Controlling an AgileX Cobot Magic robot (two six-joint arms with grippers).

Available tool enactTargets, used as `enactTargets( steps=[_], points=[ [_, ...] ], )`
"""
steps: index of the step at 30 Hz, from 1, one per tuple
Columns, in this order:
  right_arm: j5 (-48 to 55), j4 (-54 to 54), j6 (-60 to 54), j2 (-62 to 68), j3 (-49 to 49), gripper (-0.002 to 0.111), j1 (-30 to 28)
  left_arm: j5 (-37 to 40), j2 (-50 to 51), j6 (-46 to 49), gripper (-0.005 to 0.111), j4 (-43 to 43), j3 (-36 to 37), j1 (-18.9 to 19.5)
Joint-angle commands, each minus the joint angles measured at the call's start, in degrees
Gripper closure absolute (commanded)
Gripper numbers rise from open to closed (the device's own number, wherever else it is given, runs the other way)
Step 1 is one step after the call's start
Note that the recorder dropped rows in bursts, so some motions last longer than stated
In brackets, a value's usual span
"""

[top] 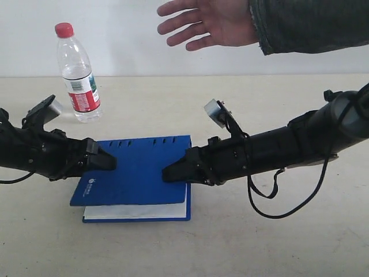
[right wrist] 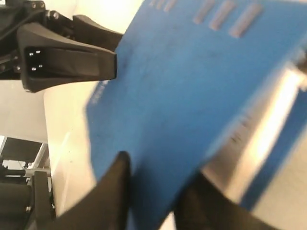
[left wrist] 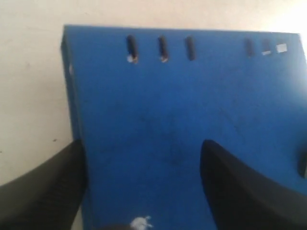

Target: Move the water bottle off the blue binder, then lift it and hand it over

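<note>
The water bottle (top: 78,72) stands upright on the table at the back left, off the blue binder (top: 141,170) and apart from both grippers. The binder lies in the middle with its cover raised off the pages, its slots along the far edge. My left gripper (top: 106,162) is open at the binder's left edge. In the left wrist view one of its fingers (left wrist: 43,196) is beside the binder (left wrist: 158,110) and the other is over the cover. My right gripper (top: 169,173) is at the binder's right edge. There the blue cover (right wrist: 192,91) passes between its fingers (right wrist: 112,191), and white pages (right wrist: 259,139) show beneath.
A person's open hand (top: 207,23) in a grey sleeve hovers above the back of the table, to the right of the bottle. The beige table (top: 259,248) runs to a white wall behind.
</note>
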Motion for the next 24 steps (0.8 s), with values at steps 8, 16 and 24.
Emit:
enactTargets(
  steps=[8,16,24],
  points=[
    [1.63,-17.2,-4.47,-0.21,-0.06,0.108,0.54,-2.24,-9.59,4.9,0.045,4.62,-0.25,9.16],
    [-4.04,-33.83,-5.02,-3.54,-0.06,0.108,0.99,10.64,-17.74,26.85,0.045,6.95,-0.25,9.14],
    [-12.01,-41.81,-12.44,-11.97,-0.06,0.108,3.02,13.32,-17.83,38.78,0.041,5.69,-0.25,3.83]
  ],
)
